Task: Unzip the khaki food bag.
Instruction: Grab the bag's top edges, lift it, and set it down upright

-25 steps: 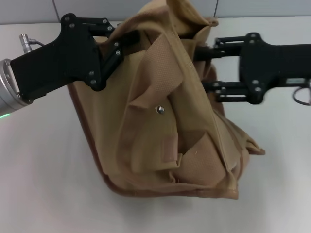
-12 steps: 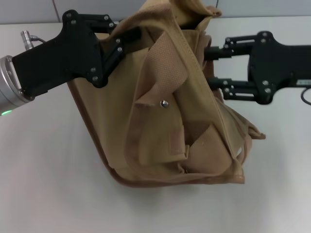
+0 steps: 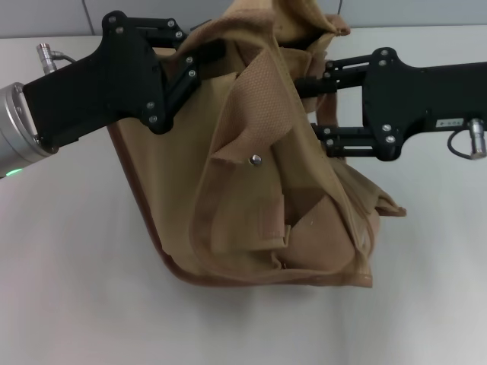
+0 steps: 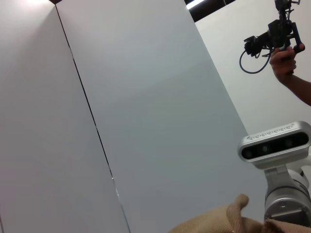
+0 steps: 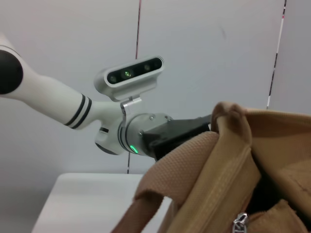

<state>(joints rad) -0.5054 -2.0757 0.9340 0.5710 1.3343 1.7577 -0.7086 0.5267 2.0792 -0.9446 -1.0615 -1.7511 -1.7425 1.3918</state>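
The khaki food bag point(image 3: 259, 175) is hanging from the left hand: left hand point(image 3: 204, 62) pinching its top corner, right hand point(image 3: 310, 110) still part open at the opposite zipper end.

Fingertips of left gripper point(image 3: 217, 52) and right gripper point(image 3: 304, 110) buried in khaki food bag point(image 3: 259, 175) folds; grip unclear. Bag top cropped in head view.

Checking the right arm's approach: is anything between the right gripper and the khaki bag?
Nothing visible. The right gripper is already at the khaki food bag's top edge; the left gripper is at the opposite top corner.
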